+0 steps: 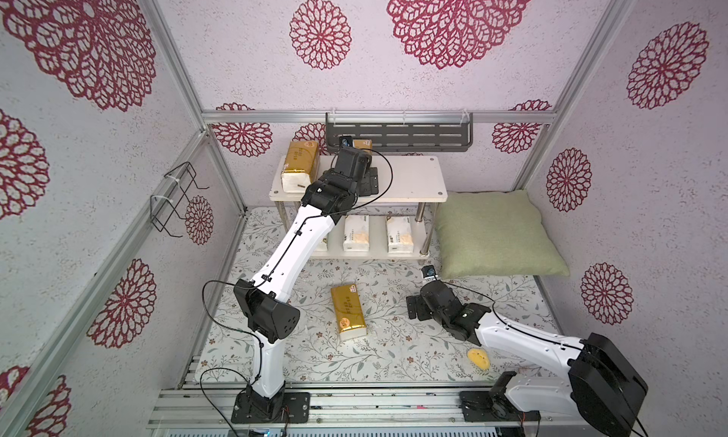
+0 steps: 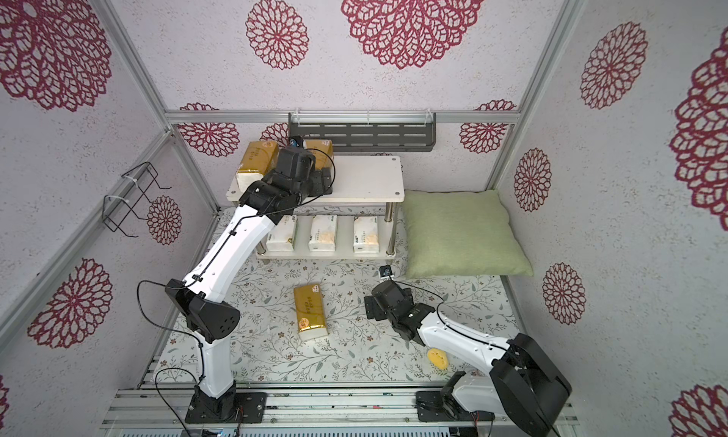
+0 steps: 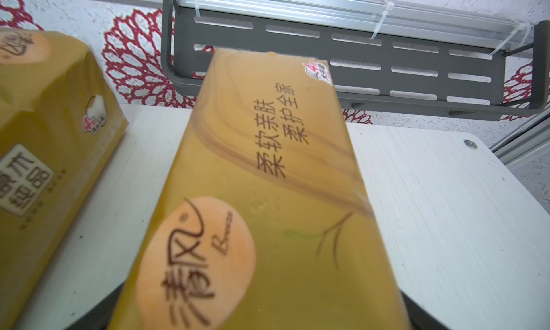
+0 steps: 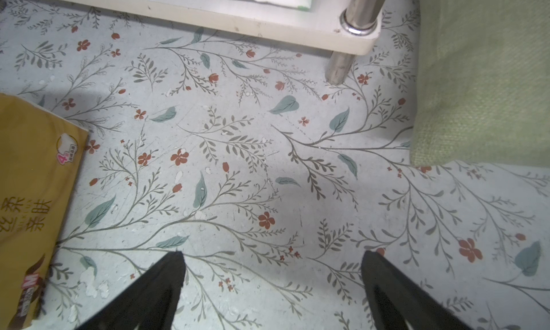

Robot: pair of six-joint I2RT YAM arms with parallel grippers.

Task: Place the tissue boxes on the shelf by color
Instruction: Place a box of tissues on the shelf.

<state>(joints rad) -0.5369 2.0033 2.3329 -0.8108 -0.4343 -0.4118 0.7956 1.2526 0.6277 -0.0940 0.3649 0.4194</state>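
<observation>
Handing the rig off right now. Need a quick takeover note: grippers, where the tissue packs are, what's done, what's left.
Left gripper: at the second gold pack on the shelf top board; it is open.
Right gripper: open, empty, low over the floral mat near the green pillow.
Done: three white packs on the lower board; first gold pack on the top board, the second beside it.
Left: third gold pack lies on the mat between the arms; it should go on the top board.
</observation>
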